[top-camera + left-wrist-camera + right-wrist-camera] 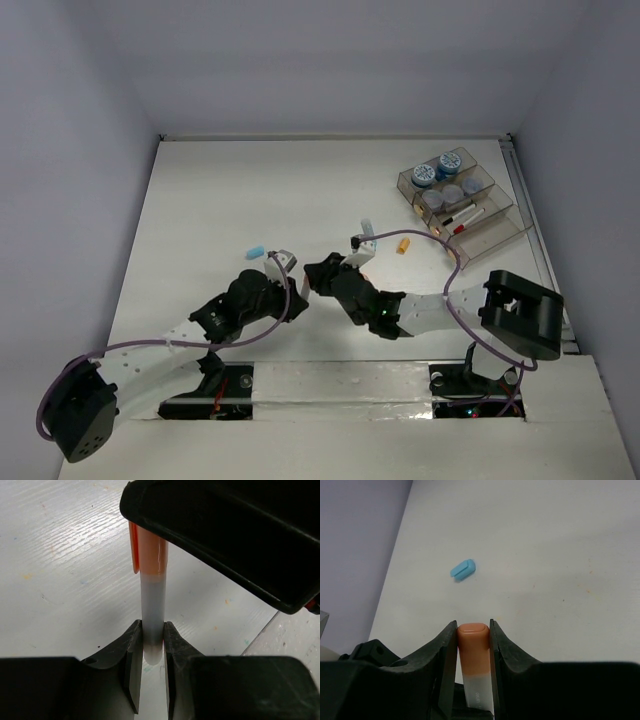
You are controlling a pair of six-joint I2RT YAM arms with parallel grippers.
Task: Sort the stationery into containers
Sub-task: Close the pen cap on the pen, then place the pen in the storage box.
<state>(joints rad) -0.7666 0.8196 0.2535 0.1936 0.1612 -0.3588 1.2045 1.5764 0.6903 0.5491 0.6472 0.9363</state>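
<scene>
Orange-capped pen (152,595): left hand (151,641), right hand (473,639) gripping; tray (497,228) at table (250,190) edge

1 tray (495,232), 5 jars (424,175), 2 pens (468,221) inside, 1 orange stick (403,244), 1 lt-blue pen cap (256,250), 1 orange-capped pen (474,650).

We see a white table (250,180) (faintly speckled up close) bearing a smoky clear organiser tray (497,232) at far right. A short orange stick (403,244) and a pale-blue stick (367,227) lie nearby, with a light-blue pen cap (256,250) well apart, leftward.
</scene>
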